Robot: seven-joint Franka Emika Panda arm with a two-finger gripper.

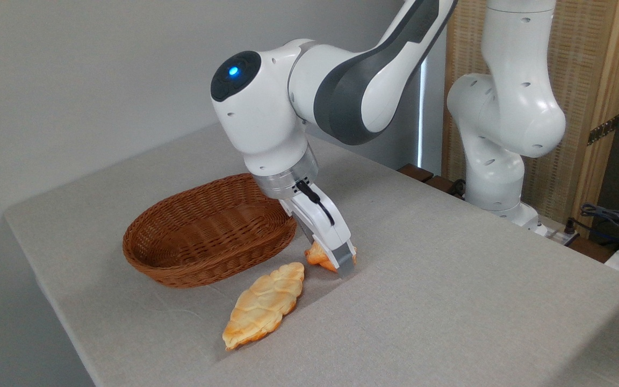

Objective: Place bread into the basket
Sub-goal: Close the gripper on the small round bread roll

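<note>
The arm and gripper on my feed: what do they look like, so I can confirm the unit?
A glossy white Franka arm with dark grey joint panels, a blue-lit black cap at the wrist and a silver ring below it. A black cable runs down the white two-finger gripper, whose fingertips are grey.

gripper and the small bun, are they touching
Not yet. The camera view shows the gripper down over the small bun, its fingers hiding most of it but still wide open around it.
</note>
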